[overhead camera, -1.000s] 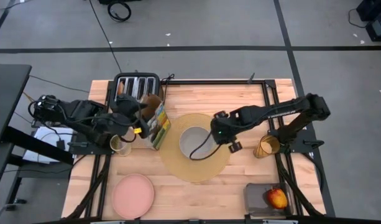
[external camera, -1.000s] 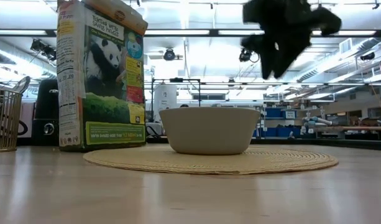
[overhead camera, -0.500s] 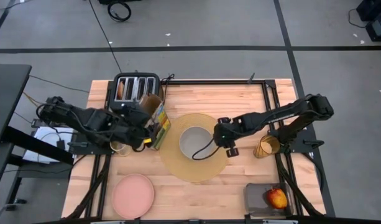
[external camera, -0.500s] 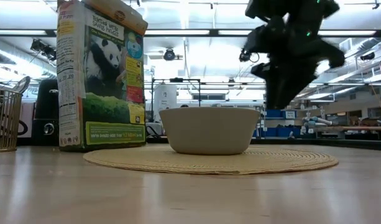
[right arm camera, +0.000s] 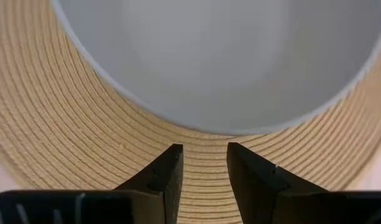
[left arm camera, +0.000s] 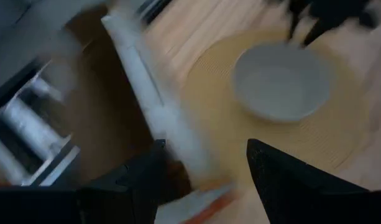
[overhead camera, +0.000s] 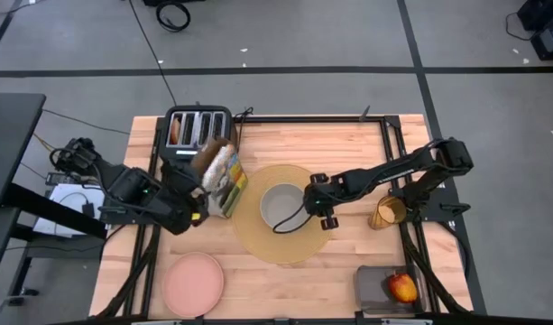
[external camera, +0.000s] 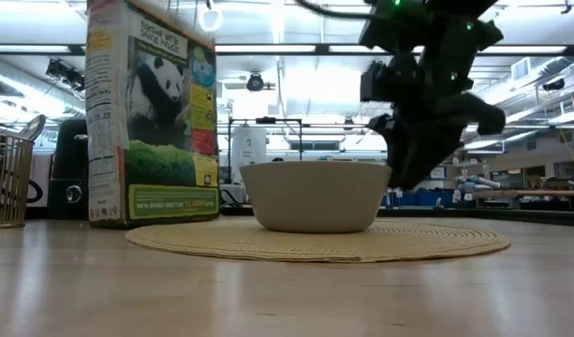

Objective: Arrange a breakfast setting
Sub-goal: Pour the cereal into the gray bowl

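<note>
A pale grey bowl [overhead camera: 281, 206] [external camera: 315, 197] stands by its base in the middle of the round tan placemat [overhead camera: 285, 246]. My right gripper [overhead camera: 312, 206] [right arm camera: 204, 155] points down just off the bowl's right rim. Its fingers stand a little apart, with only placemat showing between them. My left gripper [overhead camera: 199, 200] [left arm camera: 206, 180] hovers open at the near-left side of the upright cereal box [overhead camera: 225, 178] [external camera: 155, 112]. That view is blurred, so I cannot tell whether it touches the box. The pink plate [overhead camera: 193, 284] lies near left. The amber tumbler [overhead camera: 387, 213] stands at the right. The red apple [overhead camera: 402, 287] sits in the mesh basket.
The black toaster [overhead camera: 199, 126] stands at the far left behind the cereal box. A wire cup [external camera: 6, 178] stands at the left edge of the low view, with a utensil end above it. The mesh basket [overhead camera: 377, 291] sits at the near right corner. Bare wood lies far right and near centre.
My right gripper has come down beside the bowl's right rim, rolling a little; its fingers keep the same gap. My left gripper has drawn back from the box's top toward the table's near-left, sinking and turning. Box and bowl stay in place.
</note>
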Action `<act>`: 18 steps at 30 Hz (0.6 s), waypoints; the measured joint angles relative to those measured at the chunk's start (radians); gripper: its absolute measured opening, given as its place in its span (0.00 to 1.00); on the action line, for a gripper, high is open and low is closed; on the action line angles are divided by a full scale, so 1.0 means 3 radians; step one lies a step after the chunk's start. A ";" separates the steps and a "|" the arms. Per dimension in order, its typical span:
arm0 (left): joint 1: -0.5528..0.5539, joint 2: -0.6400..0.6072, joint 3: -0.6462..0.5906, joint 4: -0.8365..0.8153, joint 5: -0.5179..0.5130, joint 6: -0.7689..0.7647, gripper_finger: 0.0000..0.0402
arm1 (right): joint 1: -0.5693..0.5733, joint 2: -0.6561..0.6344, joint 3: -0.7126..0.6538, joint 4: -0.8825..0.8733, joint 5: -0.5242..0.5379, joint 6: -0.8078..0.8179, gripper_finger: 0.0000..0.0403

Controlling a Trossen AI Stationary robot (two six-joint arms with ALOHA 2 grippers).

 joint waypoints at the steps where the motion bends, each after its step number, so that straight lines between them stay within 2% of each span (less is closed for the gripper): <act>1: -0.0015 0.0000 0.0000 -0.0028 0.0011 -0.0044 0.58 | 0.0000 -0.0039 0.0001 -0.0009 0.0000 0.0002 0.33; 10: -0.0106 0.0013 -0.0035 0.0175 -0.0097 0.0117 0.58 | 0.0000 -0.0375 0.0001 -0.0143 0.0092 0.0093 0.33; 18: 0.0037 0.0025 -0.0450 0.0183 -0.0112 -0.0013 0.58 | 0.0000 -0.0481 0.0001 -0.0147 0.0199 0.0264 0.33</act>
